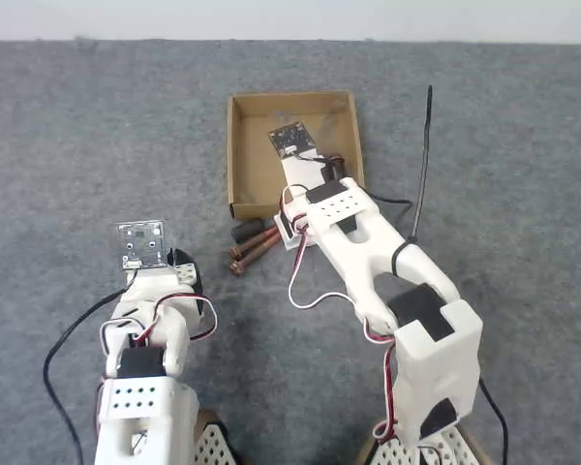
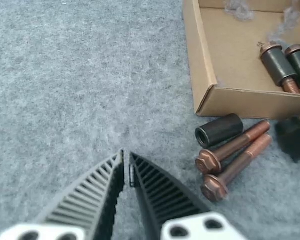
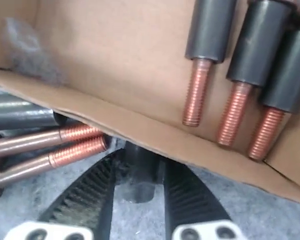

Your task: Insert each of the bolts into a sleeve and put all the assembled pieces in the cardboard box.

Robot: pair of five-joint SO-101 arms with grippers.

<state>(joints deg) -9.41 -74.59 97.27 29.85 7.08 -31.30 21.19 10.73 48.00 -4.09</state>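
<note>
In the right wrist view, a dark cylindrical sleeve (image 3: 139, 172) is seen clamped by the right gripper (image 3: 140, 160) beside the brown cardboard box (image 3: 140, 131); the left gripper (image 2: 126, 155) is pinched closed.

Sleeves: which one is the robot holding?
The sleeve between the right gripper's jaws, outside the cardboard box; the other loose sleeve lies free beside two bare bolts.

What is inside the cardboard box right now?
Three sleeved bolts side by side and some grey fluff. The right arm hides part of its floor from above.
</note>
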